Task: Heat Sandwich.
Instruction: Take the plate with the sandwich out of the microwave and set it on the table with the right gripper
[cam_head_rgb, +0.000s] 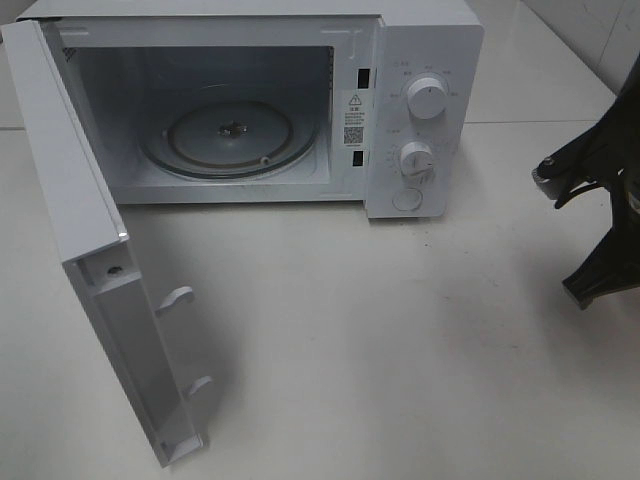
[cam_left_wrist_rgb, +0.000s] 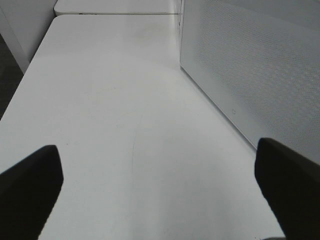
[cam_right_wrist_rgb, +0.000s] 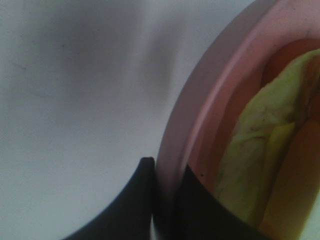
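In the right wrist view my right gripper (cam_right_wrist_rgb: 162, 175) is shut on the rim of a salmon-pink plate (cam_right_wrist_rgb: 200, 105). The pale-yellow sandwich (cam_right_wrist_rgb: 260, 135) lies on that plate, only partly in frame. In the exterior high view only the dark right arm (cam_head_rgb: 600, 190) shows at the right edge; plate and sandwich are out of frame there. The white microwave (cam_head_rgb: 425, 60) stands at the back with its door (cam_head_rgb: 90, 230) swung wide open and its glass turntable (cam_head_rgb: 230, 135) bare. My left gripper (cam_left_wrist_rgb: 160, 190) is open over the white table, holding nothing.
The open door juts toward the front left of the table (cam_head_rgb: 380, 340). Two dials (cam_head_rgb: 427, 98) sit on the microwave's right panel. A white dotted panel (cam_left_wrist_rgb: 250, 65) stands close beside the left gripper.
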